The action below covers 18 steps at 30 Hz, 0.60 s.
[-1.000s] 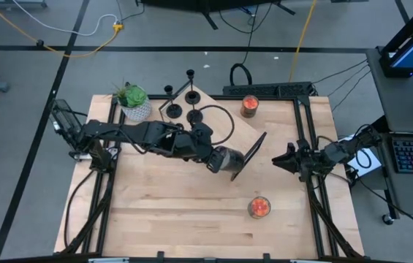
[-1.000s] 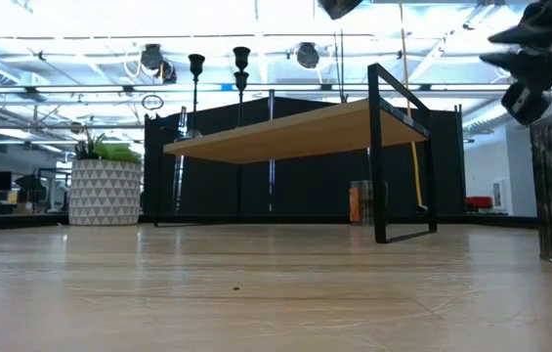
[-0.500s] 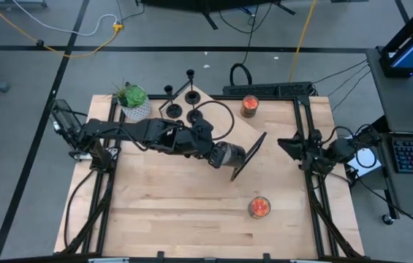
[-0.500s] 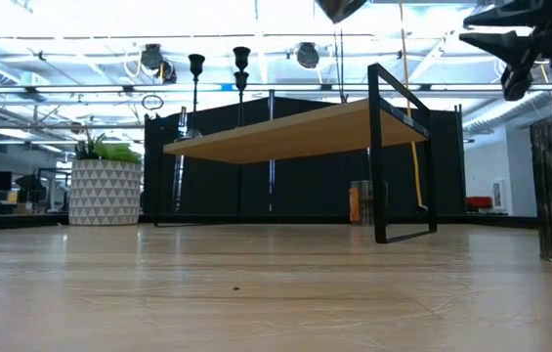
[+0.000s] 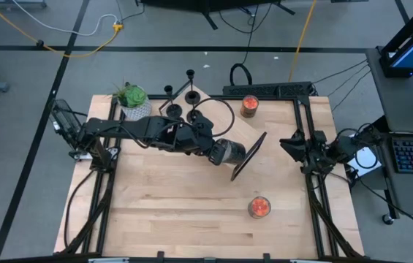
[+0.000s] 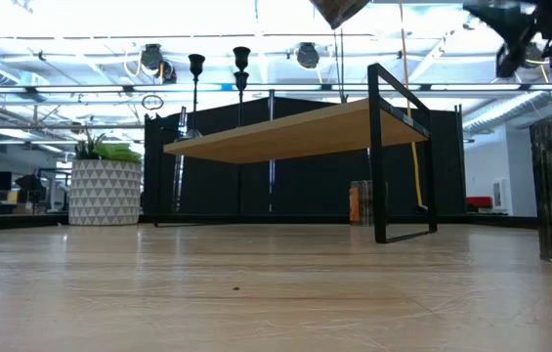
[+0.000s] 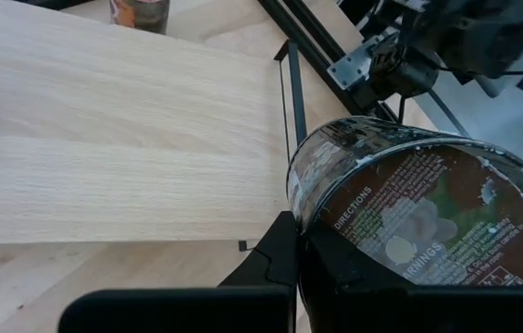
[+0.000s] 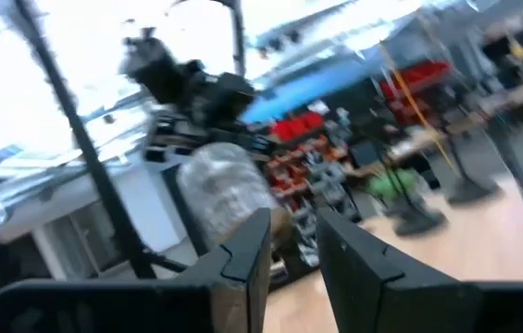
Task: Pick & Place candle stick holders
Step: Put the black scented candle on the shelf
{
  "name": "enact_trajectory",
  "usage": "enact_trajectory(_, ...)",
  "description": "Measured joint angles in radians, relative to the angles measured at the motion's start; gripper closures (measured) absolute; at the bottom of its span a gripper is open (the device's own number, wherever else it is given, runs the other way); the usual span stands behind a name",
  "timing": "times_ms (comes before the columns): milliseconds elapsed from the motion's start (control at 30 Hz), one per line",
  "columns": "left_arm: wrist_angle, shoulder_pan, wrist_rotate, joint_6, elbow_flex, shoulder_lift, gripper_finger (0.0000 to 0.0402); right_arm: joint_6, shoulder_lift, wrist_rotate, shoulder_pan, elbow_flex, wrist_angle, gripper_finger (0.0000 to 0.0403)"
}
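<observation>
A: Where are the candle stick holders [image 5: 179, 100]?

B: All three stand upright on the tilted wooden shelf [image 5: 213, 120] at the counter's [image 5: 177, 212] far side, just beside the plant pot [image 5: 134, 102].

A: And the left gripper [image 5: 228, 154]?

B: Over the shelf's near edge, its fingers shut on the grey jar candle [image 7: 418, 217] (held tilted in the air, label facing the wrist camera).

A: The right gripper [image 5: 288, 144]?

B: Well apart from the shelf, at the counter's right edge, fingers [image 8: 242, 254] slightly parted, holding nothing.

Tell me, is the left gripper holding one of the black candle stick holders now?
No, the left gripper is holding the grey jar candle; the candle stick holders stand apart near the plant pot.
</observation>
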Motion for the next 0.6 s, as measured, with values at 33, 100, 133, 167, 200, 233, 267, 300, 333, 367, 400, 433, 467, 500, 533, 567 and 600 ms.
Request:
enact_trajectory(33, 0.000, 0.000, 0.000, 0.000, 0.000, 0.000, 0.0402, -0.042, 0.025, -0.023, 0.000, 0.000, 0.043, 0.0317)
enact_trajectory(100, 0.000, 0.000, 0.003, 0.000, 0.000, 0.000, 0.0402, -0.117, 0.084, -0.060, 0.000, 0.000, 0.123, 0.0311)
enact_trajectory(133, 0.000, 0.000, 0.006, 0.000, 0.000, 0.000, 0.0402, -0.152, 0.115, -0.074, 0.000, 0.000, 0.165, 0.0307)
enact_trajectory(167, 0.000, 0.000, 0.011, 0.000, 0.000, 0.000, 0.0402, -0.184, 0.149, -0.077, 0.000, 0.000, 0.202, 0.0301)
enact_trajectory(200, 0.000, 0.000, 0.018, 0.000, 0.000, 0.000, 0.0402, -0.211, 0.181, -0.077, 0.000, 0.004, 0.226, 0.0295)
enact_trajectory(233, 0.000, 0.000, 0.024, 0.000, 0.000, 0.000, 0.0402, -0.234, 0.213, -0.077, 0.000, 0.011, 0.238, 0.0287)
enact_trajectory(267, 0.000, 0.000, 0.027, -0.001, 0.000, 0.000, 0.0402, -0.257, 0.243, -0.077, 0.000, 0.023, 0.240, 0.0278)
enact_trajectory(300, -0.001, 0.000, 0.027, -0.002, 0.000, 0.000, 0.0402, -0.278, 0.274, -0.077, 0.000, 0.038, 0.244, 0.0269)
enact_trajectory(333, -0.002, 0.000, 0.027, -0.004, 0.000, 0.000, 0.0402, -0.296, 0.306, -0.078, 0.000, 0.057, 0.246, 0.0259)
enact_trajectory(367, -0.005, 0.000, 0.028, -0.004, 0.000, 0.000, 0.0402, -0.315, 0.336, -0.083, 0.000, 0.077, 0.246, 0.0248)
enact_trajectory(400, -0.006, 0.000, 0.029, -0.004, 0.000, 0.000, 0.0402, -0.333, 0.366, -0.094, 0.000, 0.100, 0.245, 0.0237)
enact_trajectory(433, -0.006, 0.000, 0.030, -0.004, 0.000, 0.000, 0.0402, -0.353, 0.399, -0.095, 0.000, 0.127, 0.242, 0.0225)
enact_trajectory(467, -0.006, 0.000, 0.031, -0.004, 0.000, 0.000, 0.0402, -0.378, 0.432, -0.095, 0.000, 0.157, 0.236, 0.0212)
enact_trajectory(500, -0.007, 0.000, 0.031, -0.003, 0.000, 0.000, 0.0402, -0.404, 0.465, -0.091, 0.000, 0.189, 0.223, 0.0199)
enact_trajectory(533, -0.007, 0.000, 0.031, -0.003, 0.000, 0.000, 0.0402, -0.429, 0.499, -0.087, 0.000, 0.224, 0.200, 0.0186)
enact_trajectory(567, -0.007, 0.000, 0.030, -0.003, 0.000, 0.000, 0.0402, -0.453, 0.533, -0.071, 0.000, 0.260, 0.170, 0.0174)
enact_trajectory(600, -0.007, 0.000, 0.030, -0.003, 0.000, 0.000, 0.0402, -0.474, 0.567, -0.056, 0.000, 0.298, 0.138, 0.0161)
